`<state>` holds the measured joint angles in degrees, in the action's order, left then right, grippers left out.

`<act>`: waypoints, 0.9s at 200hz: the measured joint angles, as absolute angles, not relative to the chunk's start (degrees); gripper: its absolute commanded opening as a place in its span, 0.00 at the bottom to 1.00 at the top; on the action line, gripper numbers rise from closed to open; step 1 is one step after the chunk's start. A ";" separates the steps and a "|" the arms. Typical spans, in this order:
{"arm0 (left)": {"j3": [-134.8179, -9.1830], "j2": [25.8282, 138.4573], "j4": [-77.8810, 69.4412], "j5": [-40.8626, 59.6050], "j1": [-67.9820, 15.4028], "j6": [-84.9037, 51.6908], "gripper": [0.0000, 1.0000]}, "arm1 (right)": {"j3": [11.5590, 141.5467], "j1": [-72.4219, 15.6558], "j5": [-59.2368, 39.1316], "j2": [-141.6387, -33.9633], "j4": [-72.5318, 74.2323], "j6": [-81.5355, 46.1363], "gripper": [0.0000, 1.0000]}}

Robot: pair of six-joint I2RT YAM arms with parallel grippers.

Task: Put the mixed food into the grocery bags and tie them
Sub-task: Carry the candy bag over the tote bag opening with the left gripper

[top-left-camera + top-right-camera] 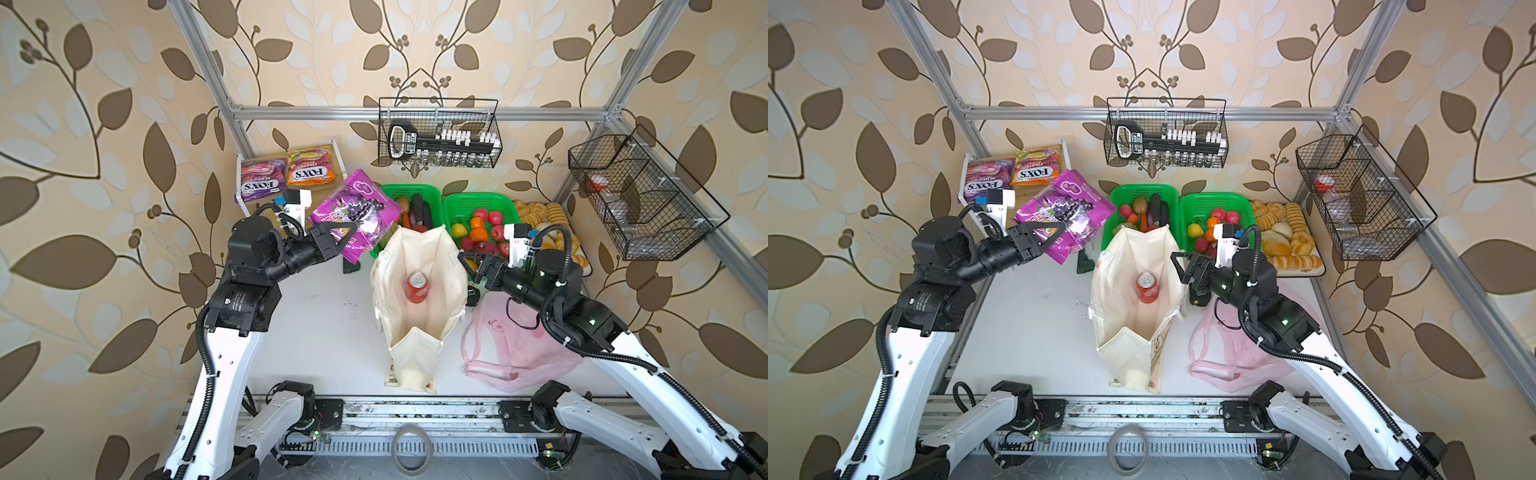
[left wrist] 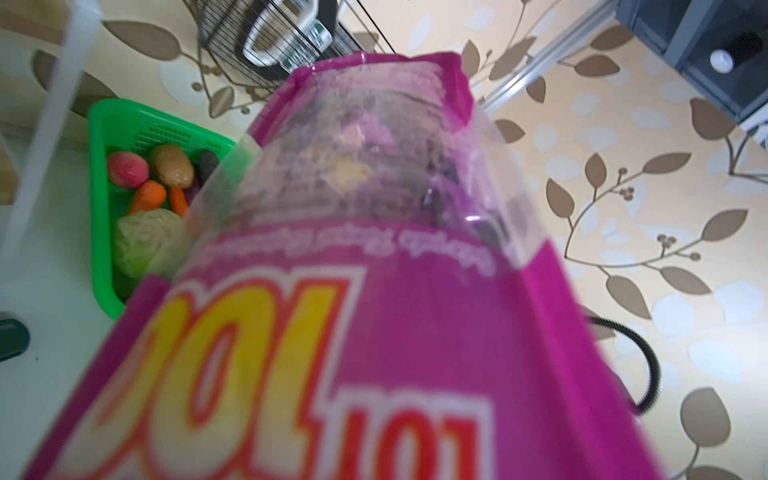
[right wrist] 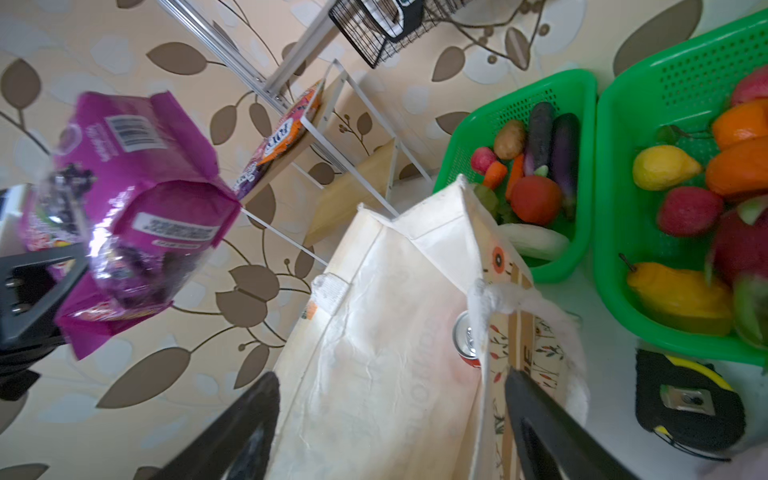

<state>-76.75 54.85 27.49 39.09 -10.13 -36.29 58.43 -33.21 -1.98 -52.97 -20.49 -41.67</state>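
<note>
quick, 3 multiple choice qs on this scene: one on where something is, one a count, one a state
1. Where is the red can?
A) in the tote
B) in the pink bag
C) on the table

2. How many green baskets are there?
A) one
B) two
C) three

3. The purple packet is:
A) lying on the table
B) inside the tote
C) held up by the left gripper

Answers:
1 A: both top views show the can standing upright inside the open tote.
2 B: two baskets sit side by side behind the tote.
3 C: the jaws pinch one end of the packet, which hangs clear of the table to the left of the tote.
</note>
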 measured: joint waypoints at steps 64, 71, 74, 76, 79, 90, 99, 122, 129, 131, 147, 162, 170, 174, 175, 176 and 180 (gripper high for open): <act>-79.24 61.45 43.22 26.74 -28.71 -28.53 0.00 | 58.67 -33.36 -3.86 -62.06 -25.61 -43.40 0.69; -79.50 62.15 44.49 24.80 -30.57 -28.08 0.00 | 58.72 -33.43 -4.12 -62.37 -26.02 -43.33 0.65; -79.57 62.39 44.84 24.27 -31.20 -27.94 0.00 | 58.74 -33.45 -4.19 -62.46 -26.22 -42.96 0.62; -79.64 62.54 45.08 23.73 -31.75 -27.88 0.00 | 58.74 -33.45 -4.21 -62.46 -26.28 -43.09 0.61; -79.70 62.78 45.52 23.03 -32.49 -27.73 0.00 | 58.78 -33.52 -4.29 -62.50 -26.44 -43.16 0.58; -79.96 63.64 46.74 20.49 -34.98 -27.38 0.00 | 58.96 -33.54 -4.36 -62.48 -26.76 -43.05 0.49; -80.44 64.51 47.88 18.20 -37.21 -27.03 0.00 | 59.16 -33.63 -4.54 -62.43 -26.87 -42.74 0.41; -83.40 68.42 51.53 12.01 -43.72 -25.32 0.00 | 59.22 -33.63 -4.54 -62.19 -26.85 -42.22 0.28; -84.64 69.87 52.77 9.89 -45.78 -24.73 0.00 | 59.22 -33.63 -4.54 -62.06 -26.83 -42.19 0.25; -85.12 70.37 53.17 9.02 -46.59 -24.49 0.00 | 59.22 -33.63 -4.54 -62.00 -26.83 -42.54 0.24; -87.15 72.93 55.02 4.58 -50.46 -23.35 0.00 | 59.22 -33.65 -4.58 -61.58 -26.83 -42.24 0.17; -88.51 75.07 56.64 1.43 -53.39 -22.28 0.00 | 59.22 -33.65 -4.75 -61.23 -26.74 -41.98 0.15; -89.01 75.92 57.39 0.49 -54.48 -21.85 0.00 | 59.22 -33.63 -4.80 -61.12 -26.74 -41.95 0.15; -89.30 76.36 57.80 -0.05 -55.00 -21.58 0.00 | 59.22 -33.63 -4.84 -61.08 -26.72 -41.98 0.14; -89.36 76.53 57.98 -0.23 -55.22 -21.52 0.00 | 59.22 -33.63 -4.86 -61.06 -26.72 -41.95 0.14; -89.41 76.64 58.04 -0.32 -55.29 -21.52 0.00 | 59.22 -33.63 -4.86 -61.06 -26.74 -41.95 0.14; -89.60 77.03 58.41 -0.75 -55.70 -21.43 0.00 | 59.22 -33.63 -4.93 -61.04 -26.72 -41.95 0.14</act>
